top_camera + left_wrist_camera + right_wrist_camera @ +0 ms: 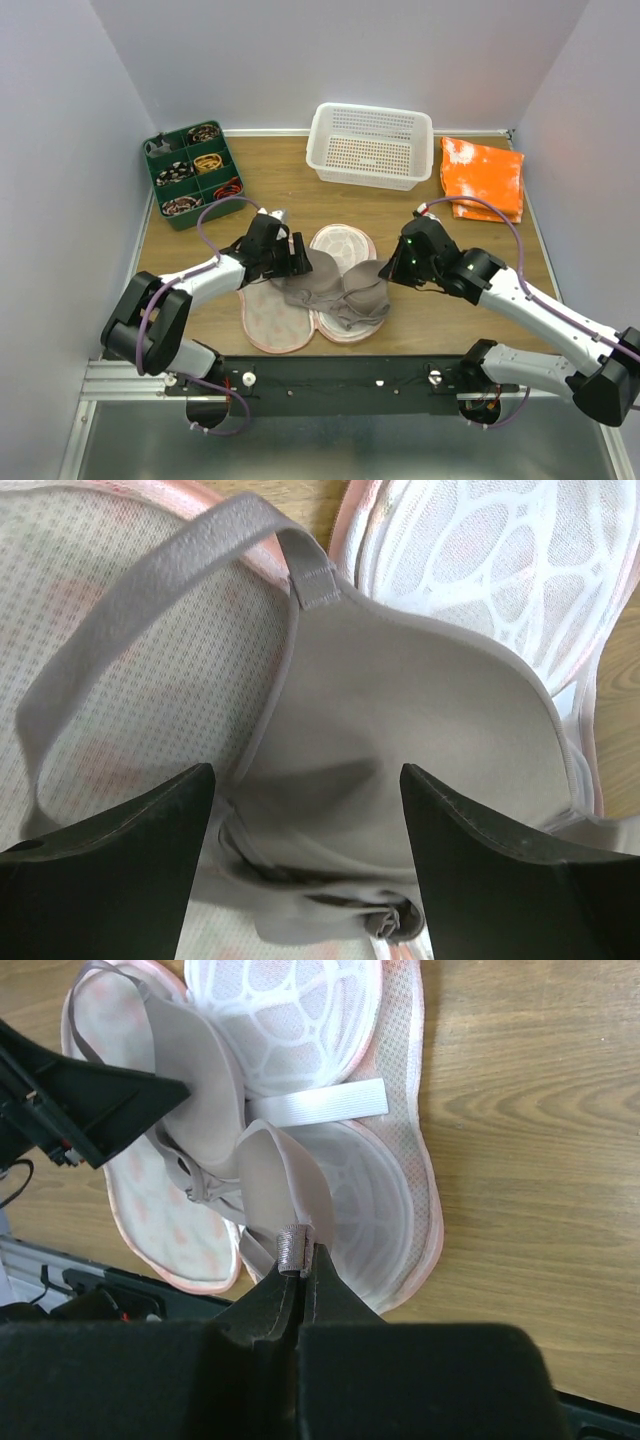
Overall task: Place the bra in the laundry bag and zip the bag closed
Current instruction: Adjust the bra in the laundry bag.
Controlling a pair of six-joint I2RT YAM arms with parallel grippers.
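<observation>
The top view is showing what my wrist cameras are missing: the bag point(268, 322) is lying open like a clamshell at the middle of the worktop's point(480, 300) front edge, with the bra point(335, 292) draped across both halves. A basket point(370, 145) is sitting at the back edge, an organiser point(195, 175) in the back left corner and an orange cloth point(483, 178) in the back right.

My left wrist view is giving the close detail. My left gripper point(305, 770) is standing with its fingers wide apart over one cup, gripping nothing. I cannot tell whether the tips are touching fabric. A strap point(150, 590) is looping across the bag's mesh lining beside that cup.

My right wrist view is showing the pinch that the top view is blurring. My right gripper point(298, 1265) is clamping together on a bunched end of the bra's band, holding it just above the bag's white-mesh half. The rest of the bra is trailing away from those fingers towards my left gripper, lying in the open bag.
</observation>
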